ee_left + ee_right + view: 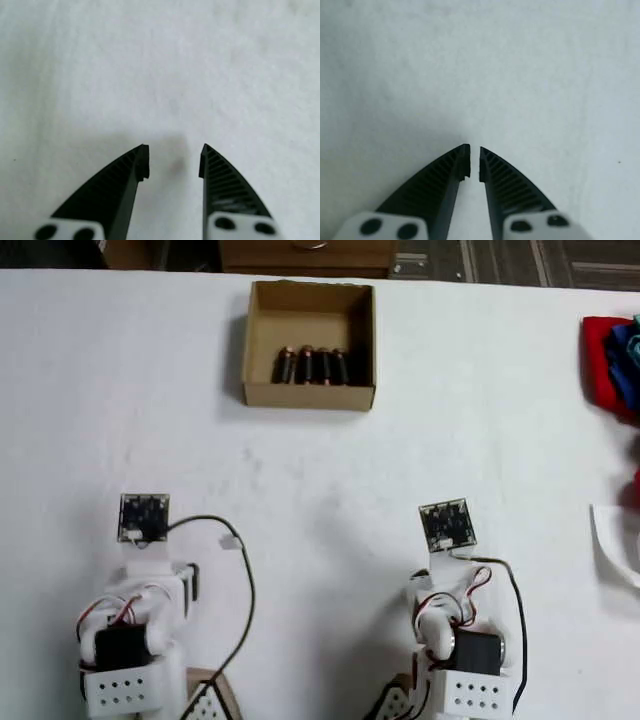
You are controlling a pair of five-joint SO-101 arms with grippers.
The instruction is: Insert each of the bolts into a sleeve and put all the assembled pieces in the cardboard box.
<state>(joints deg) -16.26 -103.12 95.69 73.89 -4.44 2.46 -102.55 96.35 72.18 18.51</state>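
Cardboard box [310, 397] sits at the far side of the table [330, 500], open top up; inside it four assembled pieces [311, 366] lie side by side in a tidy row, touching or nearly touching; each long axis runs far-to-near, the row itself runs across the box; individual bolt and sleeve cannot be told apart at this range. Two arms sit folded back at the near edge, one [135, 640] on the left of the high view, the other [455, 650] on its right; sides cannot be assigned from that view. Box lies well ahead of both and roughly between them; neither arm is clearly nearer. Left gripper [174, 162] hangs over bare table, jaws parted by a moderate gap, nothing between them; right gripper [474, 163] likewise over bare table, jaws drawn almost together with a thin slit left, nothing held. Red and blue cloth [610, 360] lies at the table's edge, well apart from the box. Judgement: every piece seen is already boxed, so the task looks complete; any further reach would go straight forward and inward, jaws set across the long axes.
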